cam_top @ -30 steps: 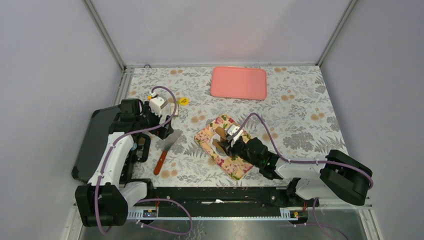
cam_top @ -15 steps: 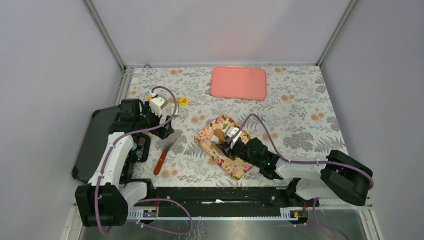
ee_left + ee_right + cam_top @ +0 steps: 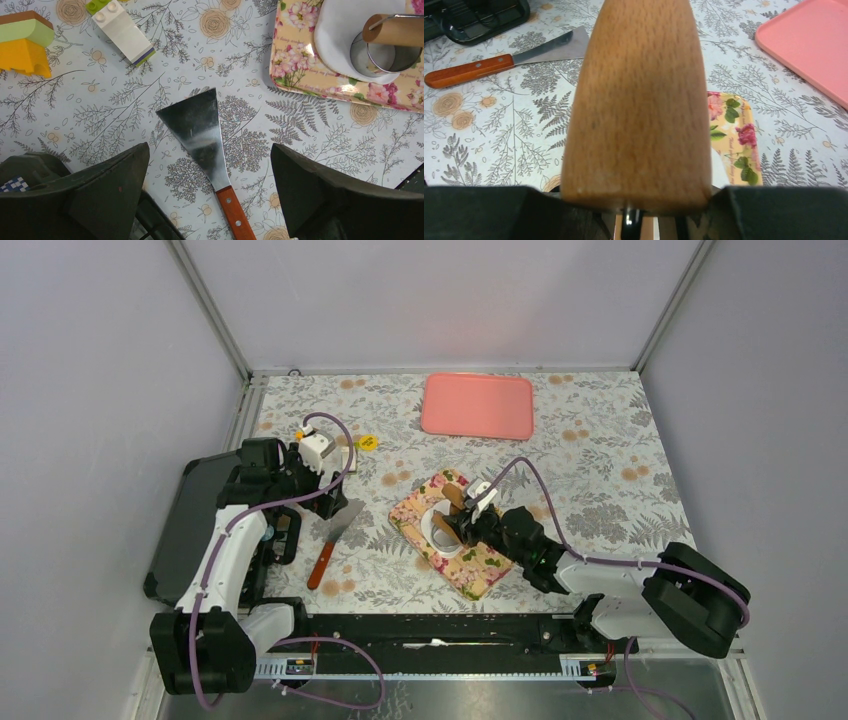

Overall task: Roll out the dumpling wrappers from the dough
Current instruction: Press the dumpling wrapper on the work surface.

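Grey walls close in a tabletop [image 3: 600, 460] covered with a leaf-and-flower cloth. A pink tray [image 3: 477, 405] sits at the far side and a black tray [image 3: 185, 530] at the left edge. Near the middle lies a small floral board [image 3: 470, 575], and the dough [image 3: 340, 35] rests on it as a thin white sheet covering its middle part. A metal ring cutter [image 3: 385, 60] stands on the dough's edge.

The right end effector [image 3: 468, 523] is clenched around a wooden rolling pin [image 3: 636, 100], which points away over the dough and seems tilted. Whether the pin touches the sheet cannot be told. The left end effector [image 3: 209, 147] hangs released above a wooden-handled spatula [image 3: 200, 135], well apart from the board, with toy blocks [image 3: 25, 40] beyond it.

The step in hand looks like flattening the sheet. To do it well, the pin should come down level so its full length bears on the dough, not just one end. It should then travel from the middle outward in light, even passes so the thickness stays uniform. The ring cutter stands in the rolling path and would likely dent the sheet or catch the pin, so strokes should avoid it. Soft dough probably sticks and drags, so gentle pressure is safer, and the light board may slide if pushed hard.
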{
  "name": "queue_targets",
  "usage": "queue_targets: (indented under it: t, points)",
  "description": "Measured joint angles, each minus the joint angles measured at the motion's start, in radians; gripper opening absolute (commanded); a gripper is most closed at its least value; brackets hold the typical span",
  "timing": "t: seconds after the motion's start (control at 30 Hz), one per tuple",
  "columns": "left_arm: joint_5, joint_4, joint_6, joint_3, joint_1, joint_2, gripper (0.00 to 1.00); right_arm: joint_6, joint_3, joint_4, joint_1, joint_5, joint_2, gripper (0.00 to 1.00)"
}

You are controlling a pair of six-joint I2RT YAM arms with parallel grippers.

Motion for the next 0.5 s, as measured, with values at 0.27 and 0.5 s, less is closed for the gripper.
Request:
queue_targets:
  t: [0.27,0.5]
  points:
    - [0.006,-0.001,0.0,0.0,0.0,0.0,0.99,0.001,-0.008,0.002,-0.027,-0.022,-0.008,0.0]
    - [0.017,-0.001,0.0,0.0,0.0,0.0,0.99,-0.002,0.035,-0.111,-0.028,-0.015,-0.045,0.0]
